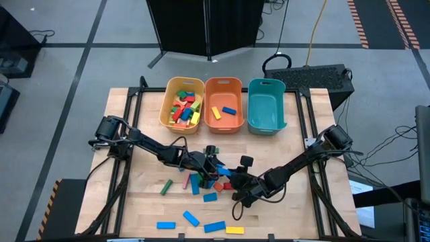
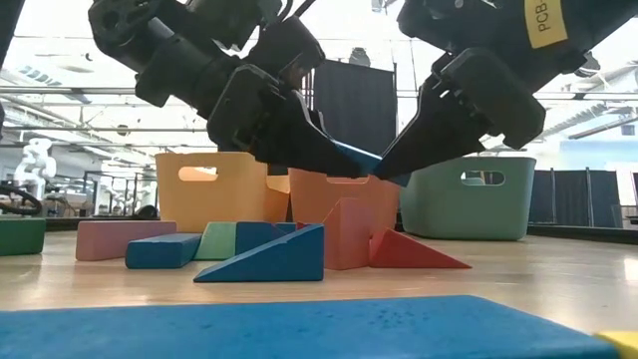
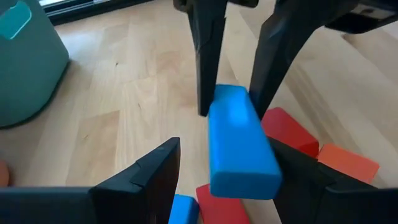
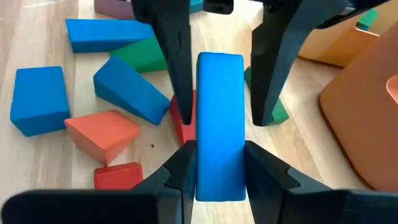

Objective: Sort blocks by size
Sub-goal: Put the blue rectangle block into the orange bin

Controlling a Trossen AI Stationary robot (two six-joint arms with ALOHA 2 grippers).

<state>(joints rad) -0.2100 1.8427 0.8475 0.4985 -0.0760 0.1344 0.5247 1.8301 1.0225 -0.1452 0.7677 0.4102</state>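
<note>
Risk: dropping blue bar (image 4: 219, 124) mid-handover at table centre, 6 o'clock of orange bin (image 1: 223, 107).
Right gripper (image 4: 219, 168) clamped on bar.
Left gripper (image 3: 227, 180) part-open, straddling, not squeezing.
Early release spills onto pile.

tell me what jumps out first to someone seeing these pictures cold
Both grippers meet over a heap of blocks at the table's middle front, around one blue bar: the right gripper is shut on it, while the left gripper's fingers stand apart on either side. Behind, three bins sit in a row: the yellow bin crowded with blocks, the orange bin holding two, the teal bin showing none.
</note>
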